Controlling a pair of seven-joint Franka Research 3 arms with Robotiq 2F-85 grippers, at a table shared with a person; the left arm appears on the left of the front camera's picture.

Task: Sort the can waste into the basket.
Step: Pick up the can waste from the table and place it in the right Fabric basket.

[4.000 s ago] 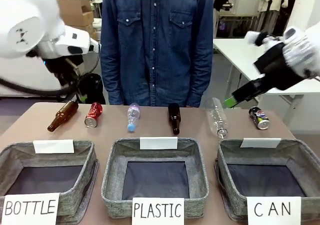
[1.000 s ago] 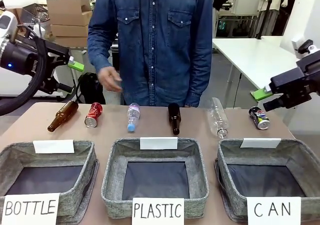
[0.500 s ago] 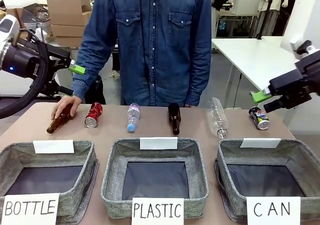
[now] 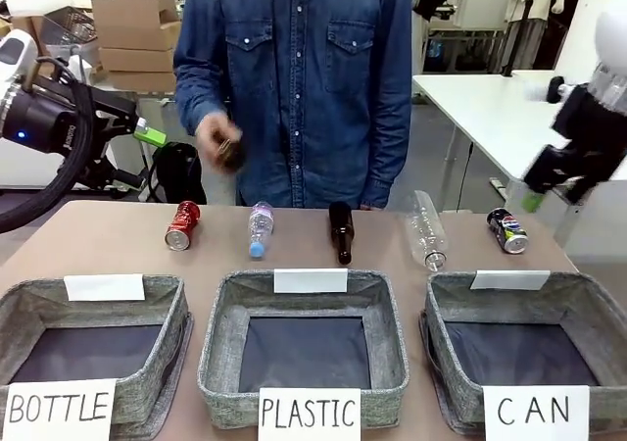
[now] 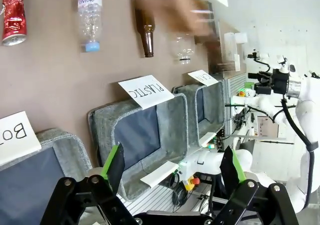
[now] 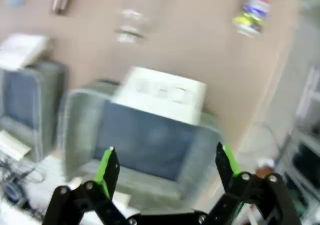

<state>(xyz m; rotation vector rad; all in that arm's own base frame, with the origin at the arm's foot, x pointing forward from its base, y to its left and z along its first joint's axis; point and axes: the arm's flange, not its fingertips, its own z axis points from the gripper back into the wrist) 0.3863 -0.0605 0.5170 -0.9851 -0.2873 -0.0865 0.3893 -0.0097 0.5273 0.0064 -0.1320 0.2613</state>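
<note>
The right gripper [image 6: 166, 152] hangs with its green-padded jaws spread wide and nothing between them, and the left gripper [image 5: 172, 155] is just as wide and just as empty, held above the table's left end. The right wrist view is smeared, so that arm is probably moving, and a fast descent is the main hazard. The dark can [image 4: 507, 230] lies on its side near the table's right edge, and a finger landing off-centre could roll it away or push it over that edge. A clear plastic bottle [image 4: 426, 230] lies near it on the inner side and could be nudged by a wide approach. On the other side, a person's hand [image 4: 217, 139] holds up a brown bottle [image 4: 231, 153] above the red can [image 4: 182, 224]. If the left arm reached in now, it could meet that hand. Both cans lie on the table in the far row, neither yet in the CAN basket [image 4: 578, 289]. In the front view the dark can sits below and slightly left of the right gripper, just beyond the basket's far rim. In the right wrist view it is at the top right, well ahead of the fingers, with the basket between. The red can lies below and to the right of the left gripper, well apart from it.
</note>
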